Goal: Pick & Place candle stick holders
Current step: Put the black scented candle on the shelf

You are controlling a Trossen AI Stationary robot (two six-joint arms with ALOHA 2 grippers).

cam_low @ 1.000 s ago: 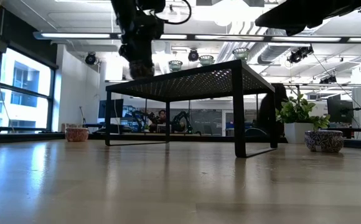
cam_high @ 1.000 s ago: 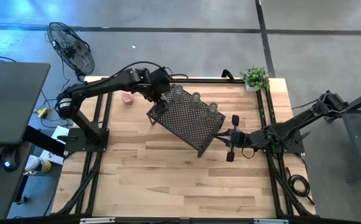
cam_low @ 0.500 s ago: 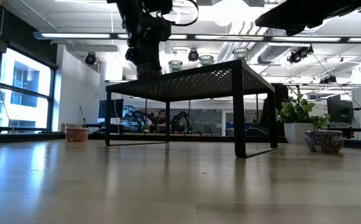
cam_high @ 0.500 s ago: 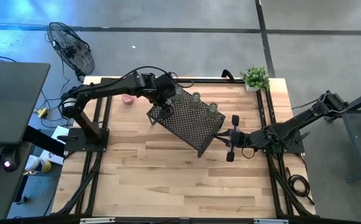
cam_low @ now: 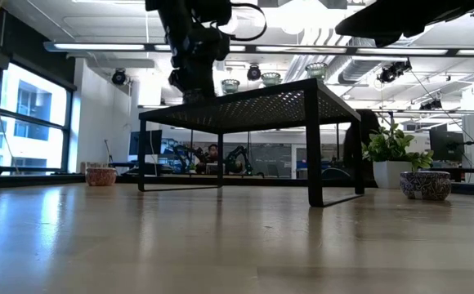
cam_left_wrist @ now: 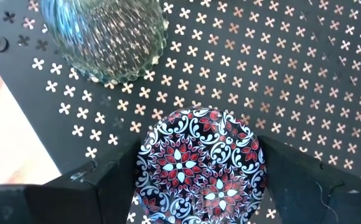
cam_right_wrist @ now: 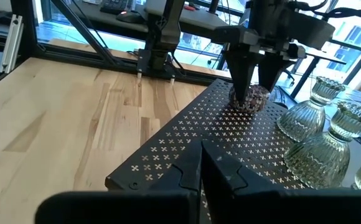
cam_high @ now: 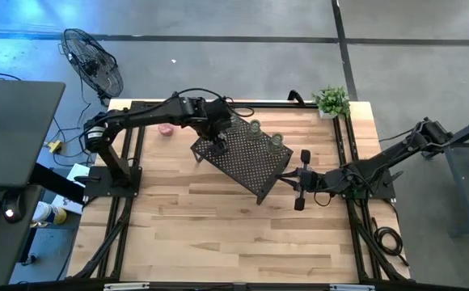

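The left hand [cam_high: 217,136] is hovering low over the near-left corner of the rack, its fingers [cam_left_wrist: 75,193] spread wide around a patterned holder [cam_left_wrist: 200,165], a small cup with a red, white and dark floral design. That cup is sitting between the fingers and looks to be resting on the black perforated rack [cam_high: 242,156], right under the hand. Whether the pads are pressing its sides or have yet to close, I cannot tell. My read is that this one is about to be picked up off the rack.

Just beyond the hand, three clear ribbed glass holders [cam_right_wrist: 311,118] are standing in a row along the rack's far edge, the nearest one [cam_left_wrist: 106,37] just beside the patterned cup. So four holders are on the rack by my count.

Off to the hand's other side, away from the rack, a pink holder [cam_high: 166,128] is waiting on the bare tabletop [cam_high: 218,234], so at least one is left to fetch.

The right hand [cam_high: 299,179] is parked by the rack's opposite end, fingers pressed together, holding nothing.
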